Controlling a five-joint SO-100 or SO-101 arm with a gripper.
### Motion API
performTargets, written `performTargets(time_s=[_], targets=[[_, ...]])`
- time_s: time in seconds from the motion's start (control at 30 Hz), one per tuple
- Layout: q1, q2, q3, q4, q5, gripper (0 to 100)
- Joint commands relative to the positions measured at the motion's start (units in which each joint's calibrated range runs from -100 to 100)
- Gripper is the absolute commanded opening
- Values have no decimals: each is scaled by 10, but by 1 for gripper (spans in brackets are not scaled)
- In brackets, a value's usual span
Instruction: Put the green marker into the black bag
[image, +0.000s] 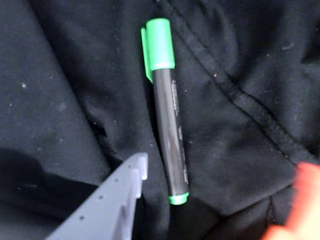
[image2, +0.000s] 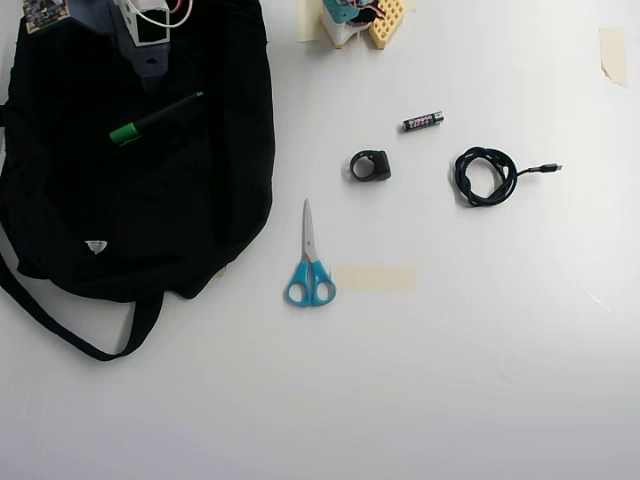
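The green marker lies loose on the fabric of the black bag, green cap toward the top of the wrist view. In the overhead view the marker rests slanted on the bag's upper part, which fills the table's left side. My gripper hangs open just above the marker. Its grey finger is left of the marker's green end and the blurred orange finger is far to the right. Neither touches the marker. The arm reaches in from the top left.
Blue-handled scissors, a small black ring-shaped part, a battery and a coiled black cable lie on the white table right of the bag. The bag's strap trails toward the front left. A tape strip lies beside the scissors.
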Motion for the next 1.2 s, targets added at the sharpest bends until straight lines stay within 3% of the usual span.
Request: performTargets(time_s=[0.0,0.13,0.17,0.2,0.23,0.3,0.43,0.57,0.97,1.17], targets=[[-24,-20,-12,4,-1,45],[-71,-50,-16,55,-2,42],[-76,-82,-16,64,-2,30],[-89,-121,-16,66,-2,11],[-99,-140,-14,66,-2,1],[-147,-196,-5,86,-2,2],[-318,-220,-8,241,-1,2],[-484,-299,61,251,-1,2],[-501,-495,363,108,3,2],[-517,-571,453,96,3,2]])
